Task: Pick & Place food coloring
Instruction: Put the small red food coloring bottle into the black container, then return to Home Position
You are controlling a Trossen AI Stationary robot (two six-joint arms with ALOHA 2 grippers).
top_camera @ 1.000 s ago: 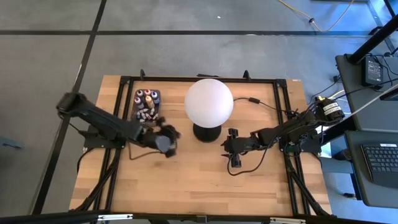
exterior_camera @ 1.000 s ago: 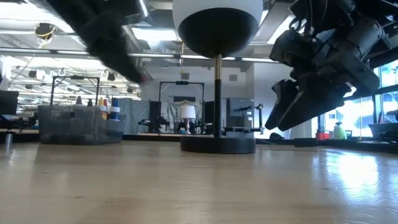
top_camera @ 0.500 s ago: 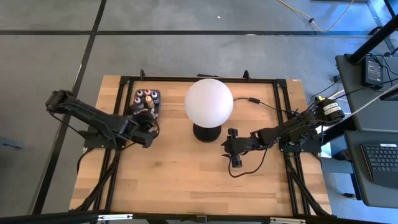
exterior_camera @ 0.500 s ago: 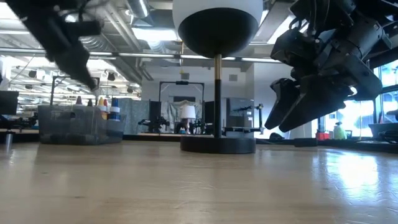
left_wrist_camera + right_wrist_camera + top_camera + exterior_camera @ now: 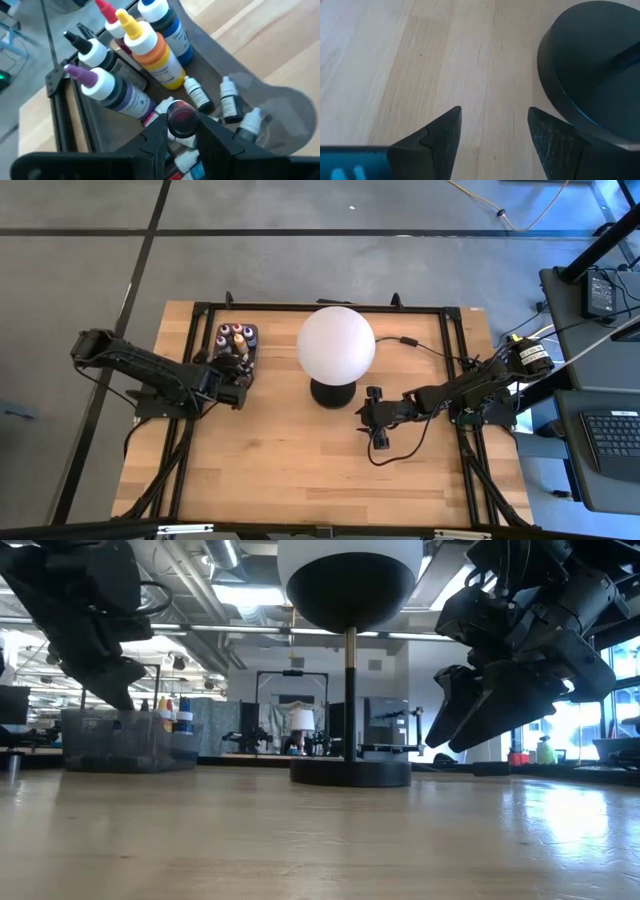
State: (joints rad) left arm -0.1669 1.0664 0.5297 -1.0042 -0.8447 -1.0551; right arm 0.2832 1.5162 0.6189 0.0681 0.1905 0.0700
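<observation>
Between the left gripper's (image 5: 181, 131) fingers sits a small red dropper bottle (image 5: 182, 118), pinched narrowly and seen end-on, its long axis running straight away from the wrist camera, down toward the tray; which end leads I cannot tell. A second ago this arm hung over bare wood lower in the high view, beside the lamp; it has since swung up-left to the dark grey tray (image 5: 252, 332). That puts the bottle over its drop point, and the fingers seem to be easing apart, so release looks close. Around it stand taller bottles, the orange bottle (image 5: 152, 52) upright-tilted toward the frame's upper left. The right gripper (image 5: 378, 434) waits partly open beside the globe lamp's base (image 5: 592, 65).
</observation>
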